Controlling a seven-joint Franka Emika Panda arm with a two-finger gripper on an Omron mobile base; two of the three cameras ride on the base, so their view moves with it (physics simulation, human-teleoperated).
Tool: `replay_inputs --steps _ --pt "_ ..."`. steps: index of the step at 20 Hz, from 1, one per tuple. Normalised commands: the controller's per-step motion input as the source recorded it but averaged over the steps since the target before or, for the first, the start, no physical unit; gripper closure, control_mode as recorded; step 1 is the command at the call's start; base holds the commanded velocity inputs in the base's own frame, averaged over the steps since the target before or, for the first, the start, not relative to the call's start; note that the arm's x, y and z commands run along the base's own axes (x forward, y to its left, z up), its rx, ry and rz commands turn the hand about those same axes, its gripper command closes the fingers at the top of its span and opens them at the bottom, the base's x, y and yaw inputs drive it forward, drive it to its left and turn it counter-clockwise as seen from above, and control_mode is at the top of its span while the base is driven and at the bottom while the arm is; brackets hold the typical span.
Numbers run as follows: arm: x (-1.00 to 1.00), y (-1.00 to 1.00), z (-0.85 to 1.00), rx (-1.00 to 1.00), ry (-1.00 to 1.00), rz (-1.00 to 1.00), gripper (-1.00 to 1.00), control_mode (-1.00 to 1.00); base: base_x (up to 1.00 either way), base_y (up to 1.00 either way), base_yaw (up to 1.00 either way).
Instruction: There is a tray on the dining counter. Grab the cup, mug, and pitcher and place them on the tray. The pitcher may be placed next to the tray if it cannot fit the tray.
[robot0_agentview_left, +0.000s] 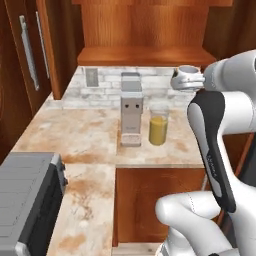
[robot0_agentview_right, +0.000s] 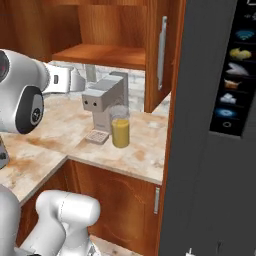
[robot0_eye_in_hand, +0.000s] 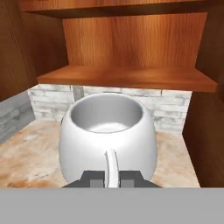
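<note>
The pincer (robot0_eye_in_hand: 112, 177) is pinched narrow on the thin handle of the squat white mug (robot0_eye_in_hand: 107, 135), held up over the beige marble tabletop (robot0_agentview_left: 90, 135). Farther off, the clear glass pitcher of orange liquid (robot0_agentview_left: 158, 128) stands beside a grey coffee machine (robot0_agentview_left: 131, 107).

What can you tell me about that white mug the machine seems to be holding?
The squat, glossy white mug looks ceramic, round-bellied, with a wide open mouth and a pale grey, empty inside. It sits upright, lifted above the beige marble-look counter in the wood-panelled corner. Its thin loop handle points toward the hand, whose two dark fingers are shut on that handle. Nothing else touches it.
</note>
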Motion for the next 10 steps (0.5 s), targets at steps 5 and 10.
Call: replay_inputs --steps 5,10 --pt "0.0 0.0 0.0 0.0 0.0 0.0 1.0 1.0 -1.0 -0.17 0.1" --pt "0.0 0.0 0.0 0.0 0.0 0.0 1.0 1.0 -0.96 -0.29 -0.28"
